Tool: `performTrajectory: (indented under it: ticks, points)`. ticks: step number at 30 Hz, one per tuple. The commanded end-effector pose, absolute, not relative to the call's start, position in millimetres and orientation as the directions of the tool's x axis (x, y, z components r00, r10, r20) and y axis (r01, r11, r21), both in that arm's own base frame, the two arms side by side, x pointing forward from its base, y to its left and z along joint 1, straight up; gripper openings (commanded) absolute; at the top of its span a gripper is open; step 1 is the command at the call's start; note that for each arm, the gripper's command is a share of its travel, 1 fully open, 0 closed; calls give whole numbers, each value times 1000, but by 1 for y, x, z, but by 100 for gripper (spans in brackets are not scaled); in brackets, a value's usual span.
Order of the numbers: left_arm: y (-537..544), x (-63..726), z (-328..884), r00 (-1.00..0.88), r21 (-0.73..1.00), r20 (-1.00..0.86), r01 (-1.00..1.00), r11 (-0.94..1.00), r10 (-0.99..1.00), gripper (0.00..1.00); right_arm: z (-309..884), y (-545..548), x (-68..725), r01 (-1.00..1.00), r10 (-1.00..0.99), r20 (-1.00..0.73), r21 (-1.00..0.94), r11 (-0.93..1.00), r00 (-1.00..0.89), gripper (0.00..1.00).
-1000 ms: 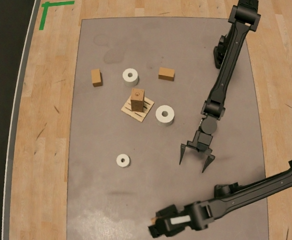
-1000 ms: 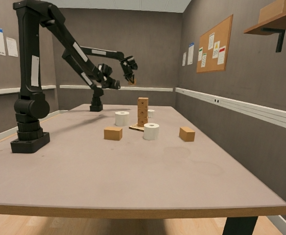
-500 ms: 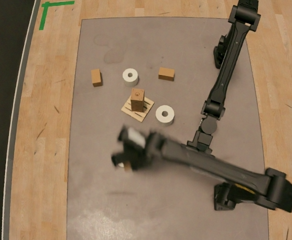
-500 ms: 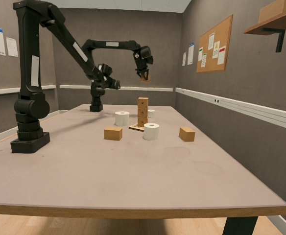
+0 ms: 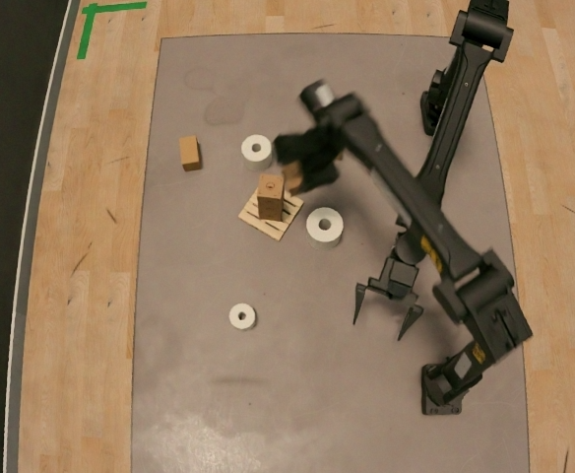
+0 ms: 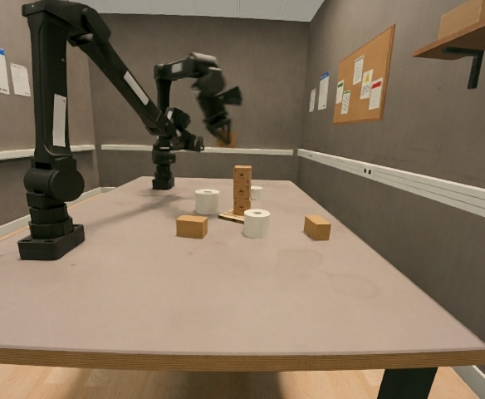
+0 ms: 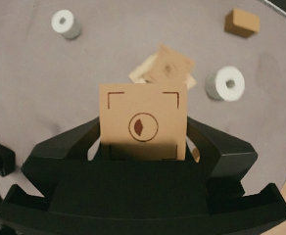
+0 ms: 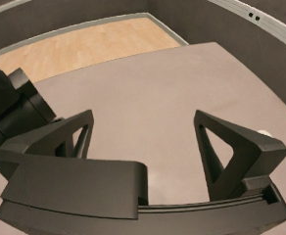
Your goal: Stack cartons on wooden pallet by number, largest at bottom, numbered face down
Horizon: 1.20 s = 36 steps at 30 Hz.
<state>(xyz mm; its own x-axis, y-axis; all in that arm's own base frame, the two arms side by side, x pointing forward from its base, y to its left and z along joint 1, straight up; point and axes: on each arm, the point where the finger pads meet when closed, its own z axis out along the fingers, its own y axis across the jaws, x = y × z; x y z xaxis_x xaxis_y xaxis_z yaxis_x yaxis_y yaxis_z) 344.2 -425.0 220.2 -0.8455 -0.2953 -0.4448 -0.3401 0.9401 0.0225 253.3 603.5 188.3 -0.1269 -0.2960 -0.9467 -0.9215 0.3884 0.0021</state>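
Three cartons stand as a column (image 5: 270, 195) (image 6: 242, 190) (image 7: 169, 66) on the wooden pallet (image 5: 278, 234) (image 6: 225, 215) (image 7: 138, 73). The column looks straight; its numbered faces are hidden. My left gripper (image 5: 299, 171) (image 6: 222, 134) (image 7: 143, 116) is shut on the fourth carton (image 5: 292, 178) (image 6: 230, 139) (image 7: 143, 105). It holds it in the air, well above the column's height; the top view shows it beside the column, blurred. The carton's face with a circle and partly filled disc faces the left wrist camera. My right gripper (image 5: 376, 330) (image 8: 143, 115) is open and empty, away from the pallet.
White rolls stand near the pallet, one (image 5: 256, 154) (image 6: 257, 224) (image 7: 226, 84) and a wider one (image 5: 324, 229) (image 6: 207, 202). A smaller roll (image 5: 240, 314) (image 6: 256, 193) (image 7: 66, 24) stands farther off. Plain brown blocks lie about, one (image 5: 190, 153) (image 6: 316, 227) (image 7: 242, 23) and another (image 6: 191, 226).
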Motion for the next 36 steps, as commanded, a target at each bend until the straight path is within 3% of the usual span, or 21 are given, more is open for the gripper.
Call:
performTrajectory:
  ticks: [1, 10, 21, 36]
  points:
    - [-461, 339, 237, -795, -32, -465, -424, 905, -389, 50, 216, 613, 257, -922, -246, -964, 0, 387, -103, 100]
    - [-466, 360, 234, -812, -19, -482, -366, 931, -329, 50, 230, 607, 259, -919, -225, -969, 7, 395, -105, 100]
    - [-456, 369, 229, -824, -5, -478, -343, 939, -303, 50, 247, 502, 259, -855, -243, -954, 23, 518, -174, 100]
    - [-427, 407, 229, -861, 20, -498, 112, 993, 107, 50, 375, 228, 258, -598, -162, -967, -15, 801, -194, 100]
